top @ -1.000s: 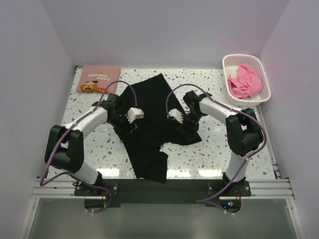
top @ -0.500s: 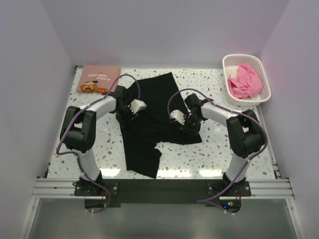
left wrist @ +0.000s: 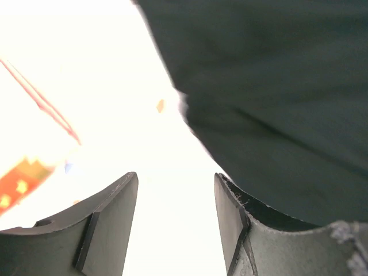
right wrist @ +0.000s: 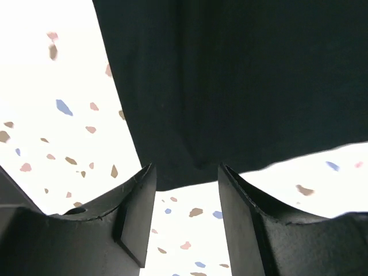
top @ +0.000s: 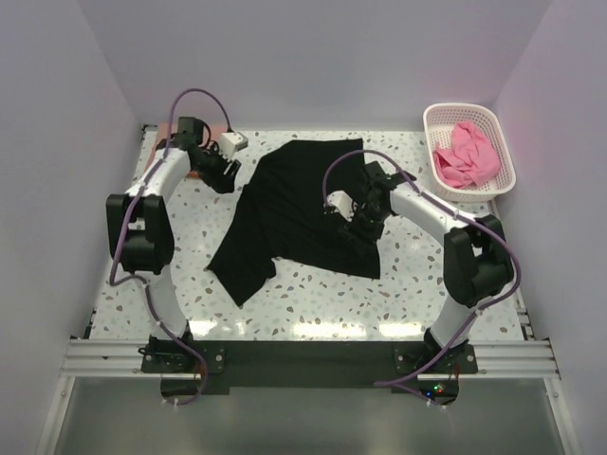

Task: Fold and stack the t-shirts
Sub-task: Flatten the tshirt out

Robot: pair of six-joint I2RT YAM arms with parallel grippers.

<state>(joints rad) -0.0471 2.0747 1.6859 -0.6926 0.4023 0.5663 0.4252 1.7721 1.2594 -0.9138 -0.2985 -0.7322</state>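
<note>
left fingers [left wrist: 122, 198] stand apart with nothing between them, only bright worktop [top: 322, 289]. the black t-shirt [top: 303, 204] starts just beside the right-hand finger and fills the upper right of the left wrist view. to the other side, a washed-out orange-red patch with small yellow stars is the print of the salmon-pink t-shirt [left wrist: 16, 187]; no lettering on it can be read. right fingers [right wrist: 141, 192] are apart too, empty, low over the black t-shirt's right edge, its hem just past the tips. the black t-shirt lies spread mid-worktop. the bright pink t-shirt [top: 463, 156] is bunched in the basket [top: 446, 112] at the far right corner.
</note>
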